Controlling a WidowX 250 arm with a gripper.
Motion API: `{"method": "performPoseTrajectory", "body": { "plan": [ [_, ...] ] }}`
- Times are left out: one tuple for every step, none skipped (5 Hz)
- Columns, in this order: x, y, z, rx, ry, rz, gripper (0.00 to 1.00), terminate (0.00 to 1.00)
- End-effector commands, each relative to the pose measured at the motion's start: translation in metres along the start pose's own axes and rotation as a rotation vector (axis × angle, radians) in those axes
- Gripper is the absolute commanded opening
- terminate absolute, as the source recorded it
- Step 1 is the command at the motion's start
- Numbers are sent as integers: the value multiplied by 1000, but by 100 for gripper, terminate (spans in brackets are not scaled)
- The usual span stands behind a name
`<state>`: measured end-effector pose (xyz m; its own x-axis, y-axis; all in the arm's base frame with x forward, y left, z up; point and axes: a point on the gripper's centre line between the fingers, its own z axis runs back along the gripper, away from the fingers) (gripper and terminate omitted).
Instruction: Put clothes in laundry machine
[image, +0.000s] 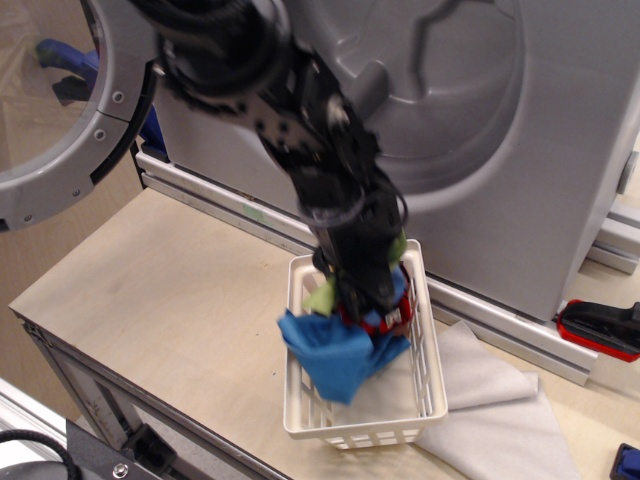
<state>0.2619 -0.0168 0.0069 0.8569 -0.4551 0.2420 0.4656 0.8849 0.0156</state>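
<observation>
**Clothes being lifted out of the basket, machine waiting behind**

Pale wood makes up the surface, and on it sits a white basket with a grey cloth spread just beside it to the right. Behind stands the laundry machine, its round door swung wide to the left so the drum opening is free to receive a load.

We see the gripper pointing down over the basket with the clothes bunched beneath it: blue hanging lowest, a bit of green at the upper left, red tucked close under the fingers. The fingers themselves are buried in the fabric, but since the bundle hangs clear above the basket floor, we judge them clamped on it. Held this way, the whole bundle travels as one. We reckon the carry up to the drum comes next; a loose blue corner could snag the basket rim.
</observation>
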Motion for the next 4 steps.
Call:
{"method": "performPoseTrajectory", "body": {
  "plan": [
    [10,25,56,38,-108,57,0,0],
    [25,50,85,72,-174,165,0,0],
    [36,74,107,85,-242,240,0,0],
    [42,93,118,110,-309,292,0,0]
  ]
}}
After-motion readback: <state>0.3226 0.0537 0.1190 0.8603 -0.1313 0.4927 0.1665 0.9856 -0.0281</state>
